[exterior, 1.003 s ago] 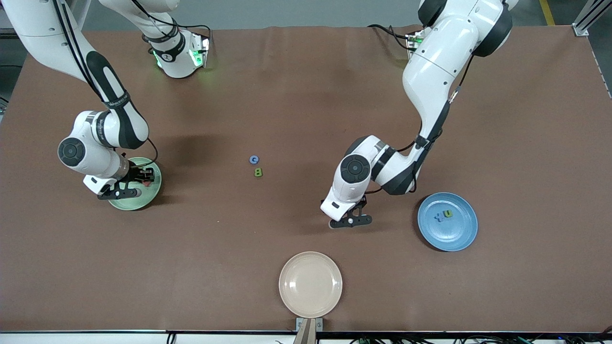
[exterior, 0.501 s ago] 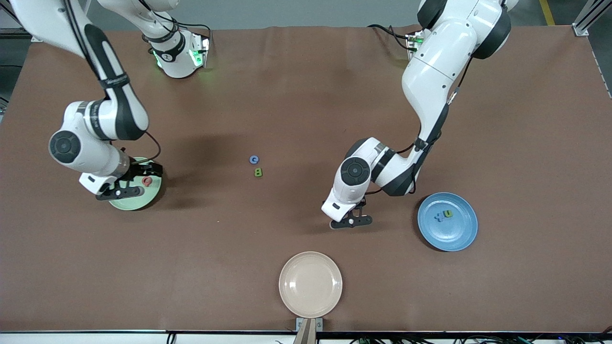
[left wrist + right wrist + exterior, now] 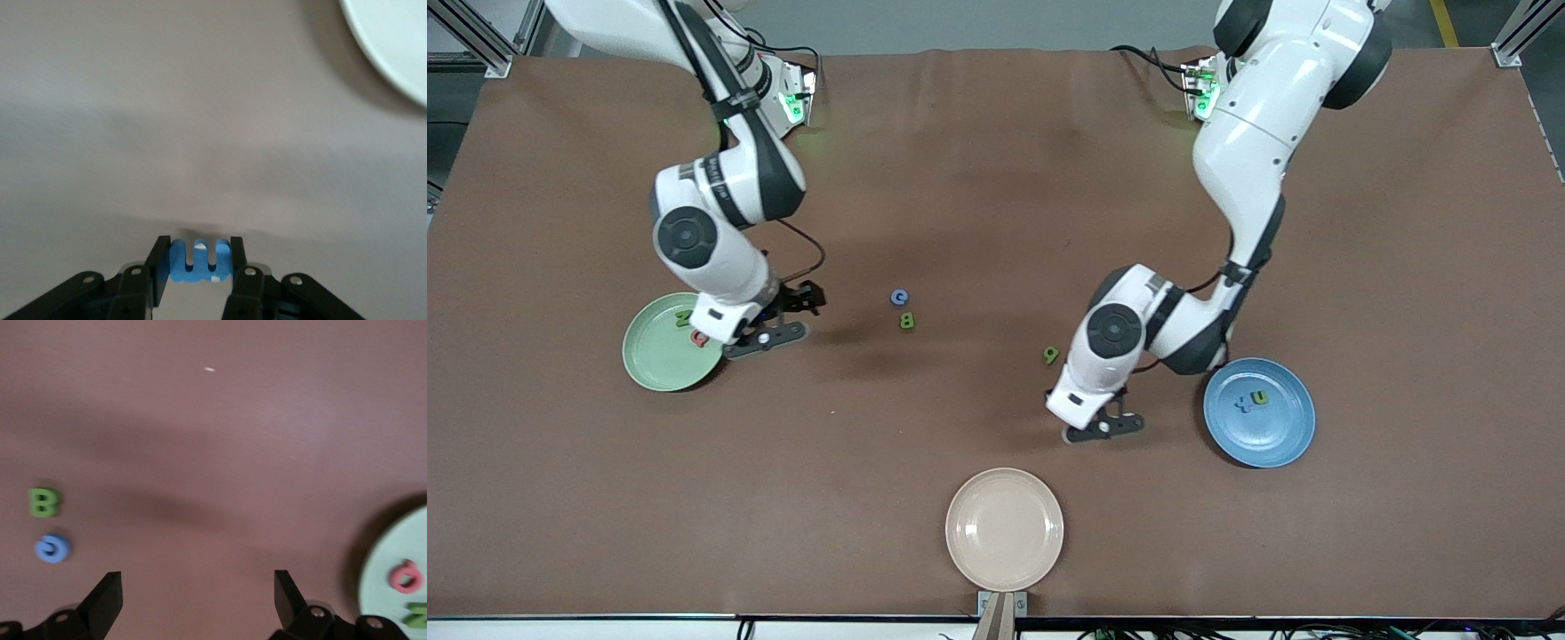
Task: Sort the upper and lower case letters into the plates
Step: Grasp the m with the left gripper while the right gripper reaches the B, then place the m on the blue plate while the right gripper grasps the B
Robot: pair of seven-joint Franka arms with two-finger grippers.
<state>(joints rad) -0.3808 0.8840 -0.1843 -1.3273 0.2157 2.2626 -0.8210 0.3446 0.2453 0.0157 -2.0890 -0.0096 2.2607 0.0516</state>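
The red Q has been released into the pale green plate, where it now lies beside the green N, and the right hand has been drawn off the plate toward the middle of the desk. Its fingers are spread wide and nothing is held between them; it hangs over bare desk just beside the plate's rim. By this the capital side is judged half done, since the blue C and the green B are yet to be collected from the middle of the desk, touching neither plate.

The left hand has been shifted toward the blue plate and is closed narrowly on the blue m, which is pinched by its outer legs, as seen in the left wrist view. The green g, uncovered by that shift, lies on the desk beside the left arm. In the blue plate the blue t and the green u lie touching. The cream-beige plate is left unused
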